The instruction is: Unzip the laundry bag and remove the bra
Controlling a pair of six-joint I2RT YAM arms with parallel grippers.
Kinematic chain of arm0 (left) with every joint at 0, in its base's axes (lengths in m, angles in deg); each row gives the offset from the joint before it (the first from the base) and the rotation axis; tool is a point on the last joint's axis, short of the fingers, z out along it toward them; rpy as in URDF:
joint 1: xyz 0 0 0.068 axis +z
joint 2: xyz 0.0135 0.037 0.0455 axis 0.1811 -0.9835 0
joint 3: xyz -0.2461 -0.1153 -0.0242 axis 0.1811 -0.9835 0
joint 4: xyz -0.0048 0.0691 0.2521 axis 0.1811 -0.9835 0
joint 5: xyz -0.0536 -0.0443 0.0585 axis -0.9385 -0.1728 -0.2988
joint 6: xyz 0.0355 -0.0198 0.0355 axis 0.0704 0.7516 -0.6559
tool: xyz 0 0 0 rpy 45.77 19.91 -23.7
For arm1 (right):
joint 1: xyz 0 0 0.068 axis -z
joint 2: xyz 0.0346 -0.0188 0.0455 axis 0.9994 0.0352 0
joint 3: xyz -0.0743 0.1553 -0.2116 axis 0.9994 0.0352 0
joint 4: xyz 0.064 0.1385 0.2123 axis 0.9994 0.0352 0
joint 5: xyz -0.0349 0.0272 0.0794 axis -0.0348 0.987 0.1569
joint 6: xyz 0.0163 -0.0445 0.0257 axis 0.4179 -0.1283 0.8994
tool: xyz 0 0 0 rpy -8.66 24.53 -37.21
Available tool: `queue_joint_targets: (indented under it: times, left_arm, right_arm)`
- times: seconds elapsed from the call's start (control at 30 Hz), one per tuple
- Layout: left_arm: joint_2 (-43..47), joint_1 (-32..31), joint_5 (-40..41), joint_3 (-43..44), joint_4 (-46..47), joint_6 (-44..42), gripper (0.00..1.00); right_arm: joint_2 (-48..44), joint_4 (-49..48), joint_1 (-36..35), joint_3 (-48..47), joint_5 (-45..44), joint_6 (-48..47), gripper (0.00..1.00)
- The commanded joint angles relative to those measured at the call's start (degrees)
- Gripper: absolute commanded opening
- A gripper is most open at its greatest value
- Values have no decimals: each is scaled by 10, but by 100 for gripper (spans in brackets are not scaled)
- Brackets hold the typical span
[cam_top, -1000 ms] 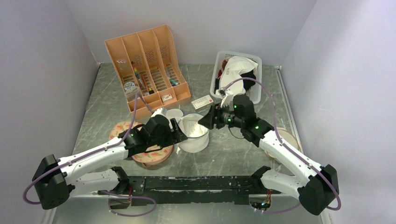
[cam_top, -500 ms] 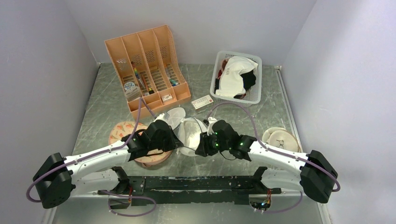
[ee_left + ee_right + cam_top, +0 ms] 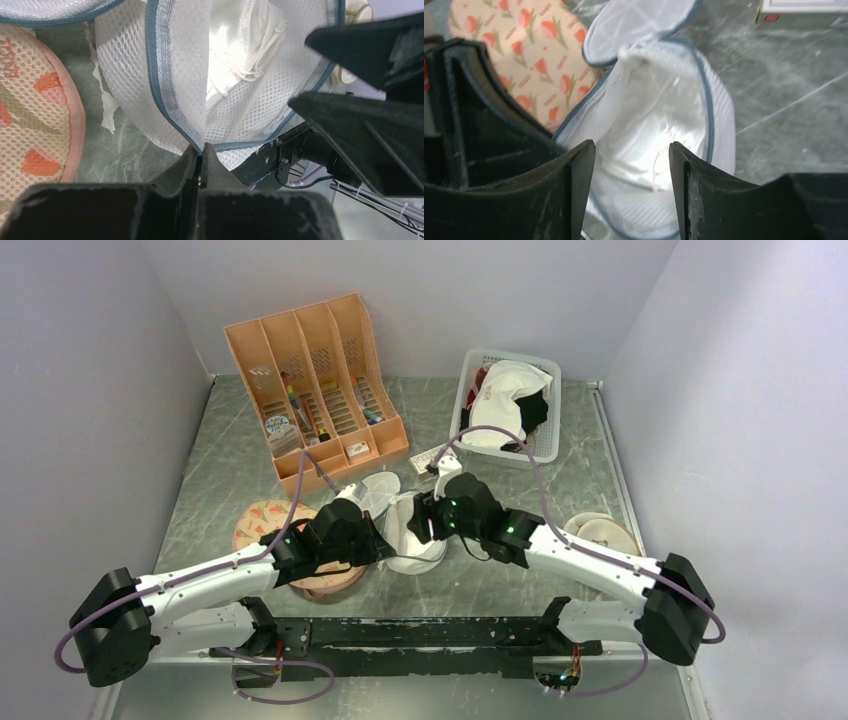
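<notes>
The laundry bag (image 3: pixel 412 552) lies unzipped at the table's middle, its round lid flap (image 3: pixel 376 487) folded back. It is white mesh (image 3: pixel 165 100) with a grey-blue zipper rim. The white bra (image 3: pixel 649 115) with thin straps (image 3: pixel 250 70) lies inside the open pouch. My left gripper (image 3: pixel 202 150) is shut on the bag's near rim, pinching the zipper edge. My right gripper (image 3: pixel 631 157) hovers open over the bag's mouth with nothing between its fingers (image 3: pixel 581 170). In the top view the two grippers meet at the bag, the left (image 3: pixel 385 543) and the right (image 3: pixel 425 520).
A pink tulip-patterned pad (image 3: pixel 262 518) lies under my left arm. An orange file organizer (image 3: pixel 315 380) stands at the back left, and a white basket (image 3: pixel 556 405) of clothes at the back right. A small box (image 3: pixel 432 458) lies behind the bag. A beige round case (image 3: pixel 600 533) lies at the right.
My left gripper has shut on the bag's rim. My right arm moved lower over the bag, and its jaws have spread wider over the opening.
</notes>
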Motion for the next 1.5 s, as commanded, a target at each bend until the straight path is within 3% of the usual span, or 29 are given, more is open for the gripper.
queue_joint_targets:
  times: [0.0, 0.23, 0.73, 1.27, 1.47]
  left_arm:
    - [8, -4, -4, 16, 4, -16, 7]
    - [12, -5, -5, 16, 8, -20, 7]
    - [5, -6, -8, 16, 16, -21, 7]
    - [-10, -6, -10, 36, 10, -30, 7]
    - [-25, -7, -19, 42, 17, -30, 7]
  right_arm:
    - [60, -18, -2, -39, -66, -75, 58]
    - [151, -47, 0, -67, -86, -107, 65]
    - [208, 88, -3, -123, -202, -72, 65]
    - [218, 41, -15, -63, -119, 0, 60]
    - [194, -1, -18, -41, -71, 16, 38]
